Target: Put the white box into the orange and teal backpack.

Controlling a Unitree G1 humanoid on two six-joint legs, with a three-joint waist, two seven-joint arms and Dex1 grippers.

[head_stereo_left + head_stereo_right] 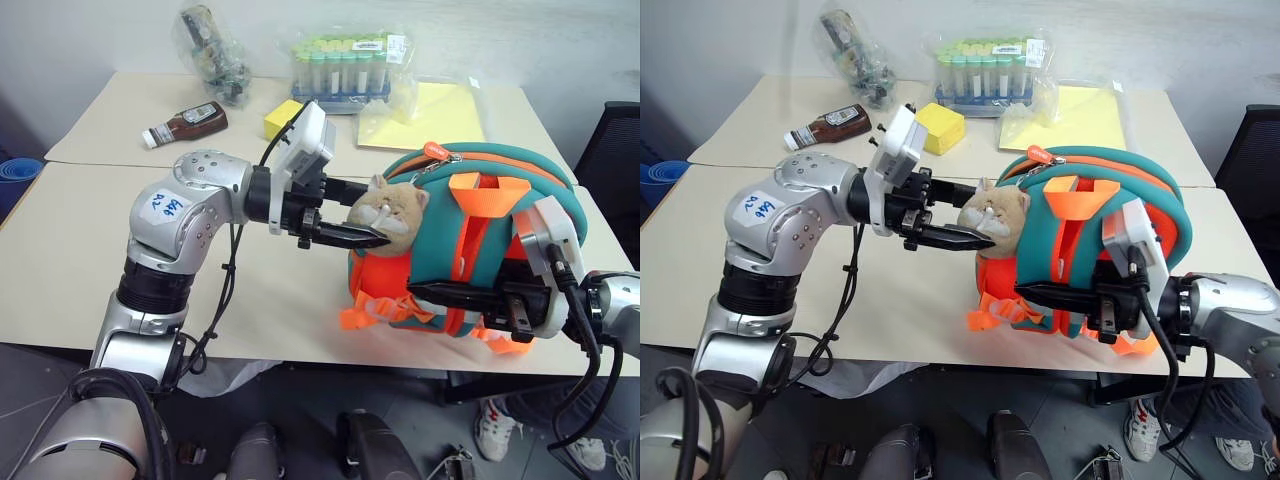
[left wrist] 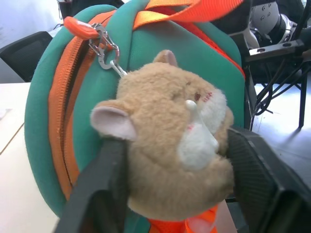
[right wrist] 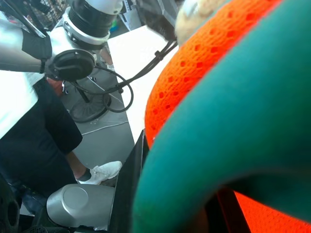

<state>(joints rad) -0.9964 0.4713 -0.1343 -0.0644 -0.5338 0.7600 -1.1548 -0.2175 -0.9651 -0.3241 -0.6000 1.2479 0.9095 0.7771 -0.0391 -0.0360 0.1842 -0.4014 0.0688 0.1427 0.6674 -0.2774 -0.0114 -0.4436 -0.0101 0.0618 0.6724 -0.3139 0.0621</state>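
Orange neoprene with teal trim, the small child's backpack (image 1: 470, 250) stands at the right of the frame on the pale bench (image 1: 90, 270), zip apparently shut. The right end effector (image 1: 430, 293) is clenched on the bag's teal padded strap, propping it up. The left end effector (image 2: 170, 179) has its fingers on either side of the tan plush hamster (image 2: 167, 141) clipped to the zip pull (image 2: 80, 26), touching it, though I cannot tell whether they are properly gripping. Where the white box is, I cannot tell. To open the bag well, I'd aim for the pull itself, since the soft toy may slip or stretch.
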